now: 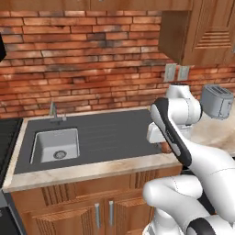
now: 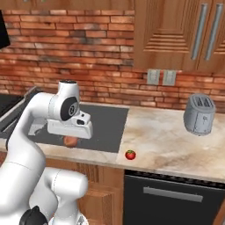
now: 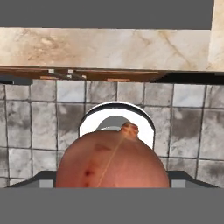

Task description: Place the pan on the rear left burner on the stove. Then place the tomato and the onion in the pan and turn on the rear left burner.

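Hand view: onion sits big & close between the two finger tips, orange-brown skin w/ a small stem nub up top; jaws stand wide, one tip each side of it, so it looks gripped, tho actual pad contact can't be made out. Beyond it: grey floor tiles & the beige counter edge, so onion is up off the counter. Right base view: gripper hangs over the floor in front of the dark grey sink counter, onion just under the hand. Tomato rests on the beige counter near its front edge, right of the gripper & apart from it. Toaster farther right, near the brick wall. Left base view: sink basin at left w/ faucet behind it.
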You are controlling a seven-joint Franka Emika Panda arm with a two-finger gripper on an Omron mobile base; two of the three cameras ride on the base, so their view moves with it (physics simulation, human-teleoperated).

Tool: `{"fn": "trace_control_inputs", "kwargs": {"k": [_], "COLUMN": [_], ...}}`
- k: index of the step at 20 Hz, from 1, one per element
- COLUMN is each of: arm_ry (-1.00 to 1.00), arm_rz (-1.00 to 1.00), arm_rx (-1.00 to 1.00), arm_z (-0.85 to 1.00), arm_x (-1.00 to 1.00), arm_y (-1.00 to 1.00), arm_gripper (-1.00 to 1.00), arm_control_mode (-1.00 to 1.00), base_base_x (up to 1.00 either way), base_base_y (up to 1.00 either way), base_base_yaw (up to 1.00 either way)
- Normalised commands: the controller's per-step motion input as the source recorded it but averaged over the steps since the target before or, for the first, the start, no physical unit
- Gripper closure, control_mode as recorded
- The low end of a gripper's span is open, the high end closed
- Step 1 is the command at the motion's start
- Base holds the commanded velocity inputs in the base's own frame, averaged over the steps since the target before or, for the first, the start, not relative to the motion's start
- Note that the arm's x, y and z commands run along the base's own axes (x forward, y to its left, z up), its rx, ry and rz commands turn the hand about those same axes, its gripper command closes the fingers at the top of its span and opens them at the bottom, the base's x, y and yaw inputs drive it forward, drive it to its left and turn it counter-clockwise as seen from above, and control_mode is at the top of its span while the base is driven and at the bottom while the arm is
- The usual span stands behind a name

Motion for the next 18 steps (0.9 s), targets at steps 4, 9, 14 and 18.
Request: {"fn": "trace_control_inputs", "kwargs": {"k": [4, 9, 14, 18], "arm_ry": [0.00, 0.00, 0.00, 0.00], "arm_rz": [0.00, 0.00, 0.00, 0.00], "arm_rx": [0.00, 0.00, 0.00, 0.00], "arm_z": [0.00, 0.00, 0.00, 0.00], "arm_x": [0.00, 0.00, 0.00, 0.00], "arm_y": [0.00, 0.00, 0.00, 0.00], "arm_gripper": [1.00, 1.00, 1.00, 1.00], "arm_control_mode": [1.00, 1.00, 1.00, 1.00], "base_base_x": [-0.03, 0.00, 0.00, 0.00], "base_base_y": [1.00, 1.00, 1.00, 1.00], "base_base_yaw": [0.00, 0.00, 0.00, 0.00]}}
